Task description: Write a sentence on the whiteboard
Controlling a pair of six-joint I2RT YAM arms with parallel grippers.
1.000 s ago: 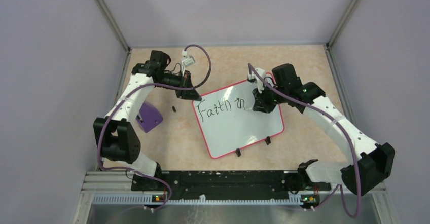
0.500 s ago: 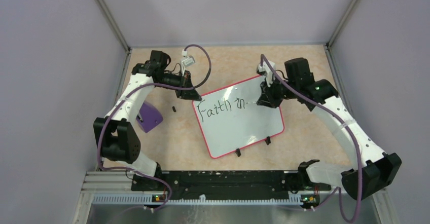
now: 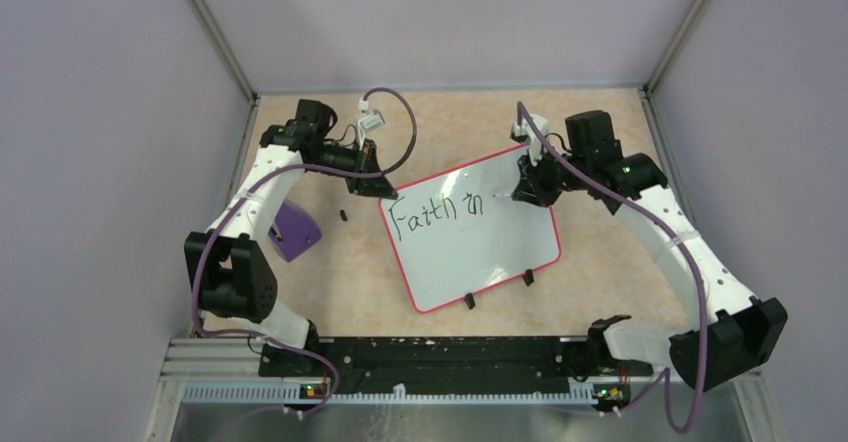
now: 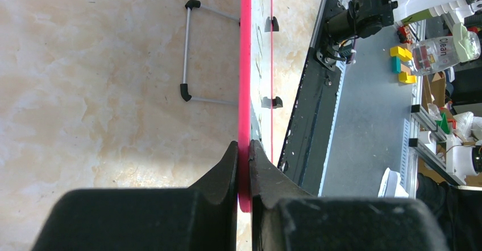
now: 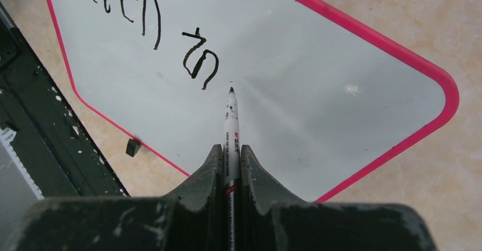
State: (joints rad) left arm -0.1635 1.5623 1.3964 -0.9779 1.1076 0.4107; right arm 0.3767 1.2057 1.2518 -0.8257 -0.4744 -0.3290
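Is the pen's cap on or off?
Off. The pen in the right claw shows its bare black tip, pointing at the board.

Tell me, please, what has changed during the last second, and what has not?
The right claw, shut on the marker, moved rightward and slightly farther away, off the lettering. Nothing was grasped or released. The left claw stays clamped on the whiteboard rim; the board did not move.
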